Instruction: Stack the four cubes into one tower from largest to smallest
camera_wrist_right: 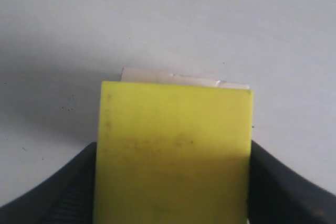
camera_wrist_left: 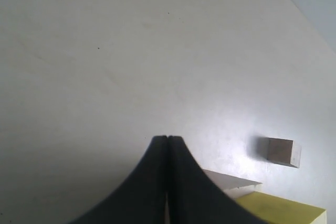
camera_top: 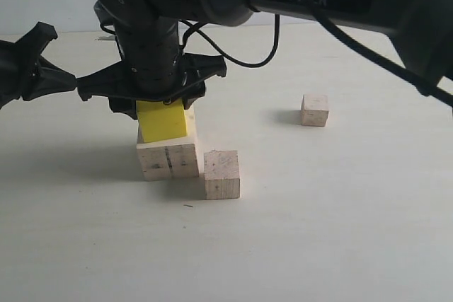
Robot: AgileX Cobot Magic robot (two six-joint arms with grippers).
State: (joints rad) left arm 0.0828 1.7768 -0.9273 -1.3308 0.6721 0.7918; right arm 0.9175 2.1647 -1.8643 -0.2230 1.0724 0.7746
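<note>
Right hand (camera_top: 157, 106): clamped on the yellow cube (camera_top: 163, 122), my pads flat on two opposite sides so it seats square.
Yellow cube: left of centre in the exterior frame, resting on the large cube (camera_top: 168, 159); second tier by size.
Left hand (camera_wrist_left: 167, 141): fingers together, far left, clear of the stack.
Waiting: medium cube (camera_top: 222, 175) just beside the base; small cube (camera_top: 314, 110) right of centre on the tabletop (camera_top: 340, 231).
</note>
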